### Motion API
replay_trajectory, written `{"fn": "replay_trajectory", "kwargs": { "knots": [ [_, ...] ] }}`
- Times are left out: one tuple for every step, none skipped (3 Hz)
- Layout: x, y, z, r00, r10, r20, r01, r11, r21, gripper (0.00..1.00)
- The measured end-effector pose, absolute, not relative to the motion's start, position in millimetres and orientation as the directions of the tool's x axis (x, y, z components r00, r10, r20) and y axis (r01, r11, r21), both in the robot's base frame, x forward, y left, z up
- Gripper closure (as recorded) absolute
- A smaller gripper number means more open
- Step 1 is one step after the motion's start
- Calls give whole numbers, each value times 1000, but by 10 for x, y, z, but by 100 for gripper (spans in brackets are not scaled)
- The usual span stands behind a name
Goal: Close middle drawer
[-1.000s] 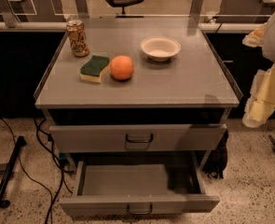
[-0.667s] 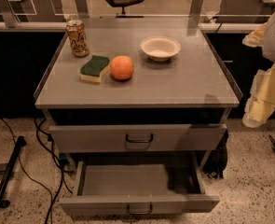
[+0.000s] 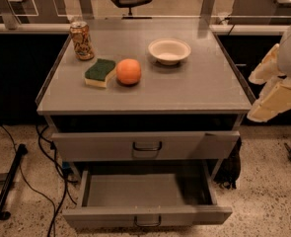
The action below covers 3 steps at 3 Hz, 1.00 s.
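The grey cabinet (image 3: pixel 199 88) stands in the middle of the camera view. The middle drawer (image 3: pixel 145 191) is pulled far out below the top drawer; it is a wide, shallow, empty tray with a low front and a small loop handle (image 3: pixel 147 222). The taller-fronted top drawer (image 3: pixel 145 144) sits above it, slightly out from the frame. My gripper (image 3: pixel 269 89), cream-coloured, hangs at the right edge of the view, beside the cabinet's right side above tabletop height. It is well above and to the right of the open drawer and touches nothing.
On the cabinet top are a drink can (image 3: pixel 81 40), a green-and-yellow sponge (image 3: pixel 100 72), an orange (image 3: pixel 128 71) and a white bowl (image 3: pixel 169 50). Cables (image 3: pixel 51 157) and a black stand leg (image 3: pixel 7 189) lie on the floor at the left. A dark bag (image 3: pixel 230 172) sits by the right leg.
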<state>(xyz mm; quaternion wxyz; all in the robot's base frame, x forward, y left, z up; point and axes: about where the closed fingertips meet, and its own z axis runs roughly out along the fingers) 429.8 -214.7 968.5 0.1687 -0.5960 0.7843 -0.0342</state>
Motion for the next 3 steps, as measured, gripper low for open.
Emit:
{"fn": "replay_trajectory", "kwargs": {
  "knots": [
    [4079, -2123, 9365, -258, -932, -256, -921, 317, -226, 77],
    [3909, -2086, 9053, -279, -915, -290, -921, 340, -189, 99],
    [3688, -1985, 8573, -293, -896, -333, -930, 348, -117, 100]
  ]
}}
